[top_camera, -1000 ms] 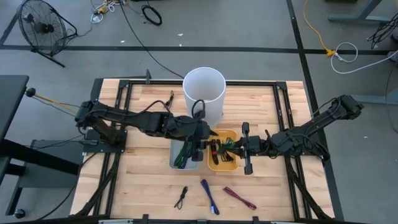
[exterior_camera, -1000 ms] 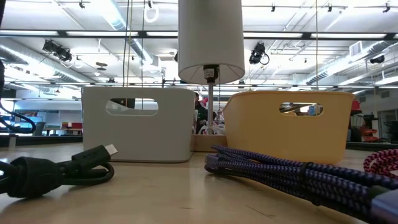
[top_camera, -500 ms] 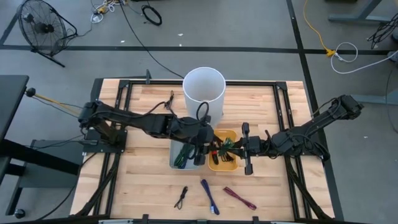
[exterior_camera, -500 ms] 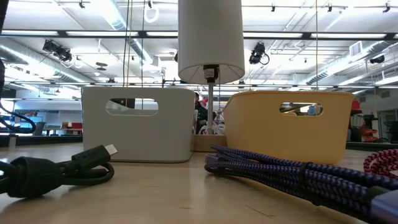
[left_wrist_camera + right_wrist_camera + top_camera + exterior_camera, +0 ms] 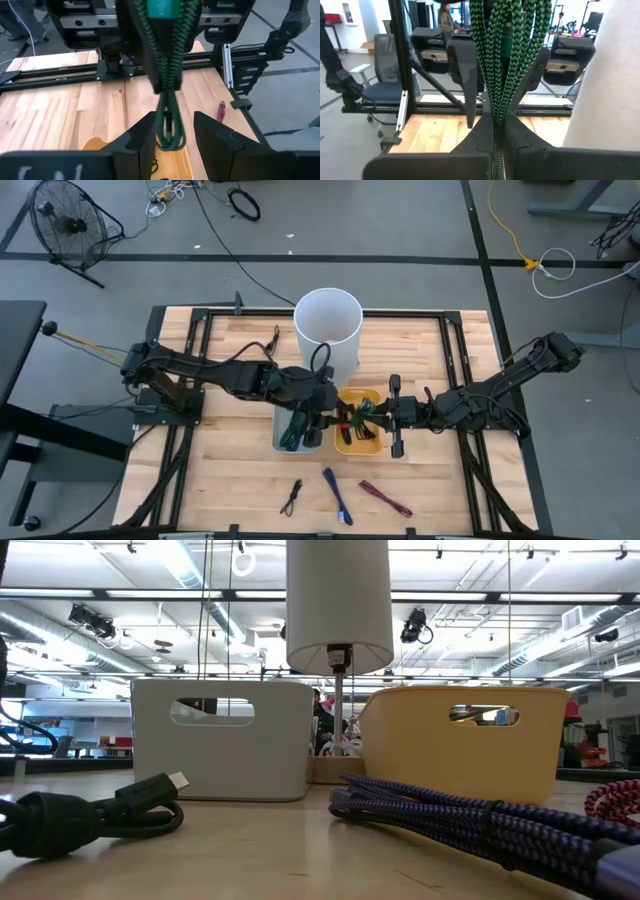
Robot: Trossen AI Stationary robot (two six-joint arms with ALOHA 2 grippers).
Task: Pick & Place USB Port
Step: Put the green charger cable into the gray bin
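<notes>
Both arms are meeting over the yellow bin (image 5: 362, 442), just in front of the white lamp (image 5: 327, 330). The right hand (image 5: 366, 416) is pinching a green braided cable (image 5: 506, 60) tight between its fingers. The left hand (image 5: 322, 416) is sitting open beside it, fingers spread, the same cable hanging between them above the bin.
</notes>
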